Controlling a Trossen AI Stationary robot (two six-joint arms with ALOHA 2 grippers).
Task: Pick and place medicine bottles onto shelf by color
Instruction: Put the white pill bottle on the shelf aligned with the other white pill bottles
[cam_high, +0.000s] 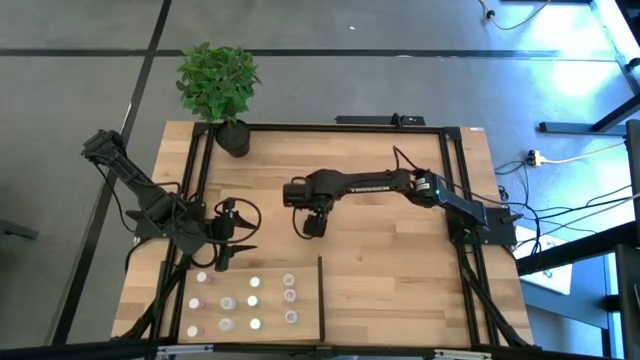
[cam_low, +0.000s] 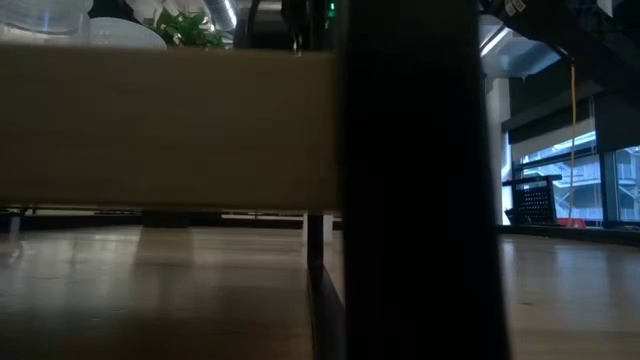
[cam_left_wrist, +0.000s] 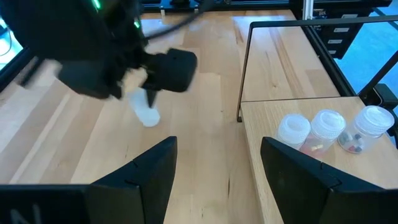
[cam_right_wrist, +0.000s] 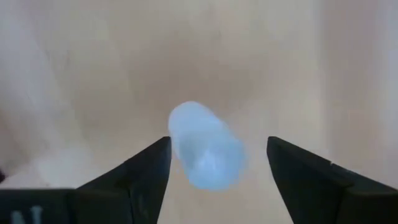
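My right gripper (cam_high: 313, 226) sits mid-frame, fingers wide apart around a loose bottle (cam_right_wrist: 206, 146) — nothing gripped; my left gripper (cam_high: 236, 252), also spread and empty, hovers above the shelf (cam_high: 305, 318) at lower left.

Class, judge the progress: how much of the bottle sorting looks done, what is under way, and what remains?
Done: about a dozen medicine bottles stand on the shelf. Under way: the open right gripper straddles one whitish bottle on the tabletop, not yet gripped. The open left gripper waits beside the shelf. Left: gripping and shelving that bottle.
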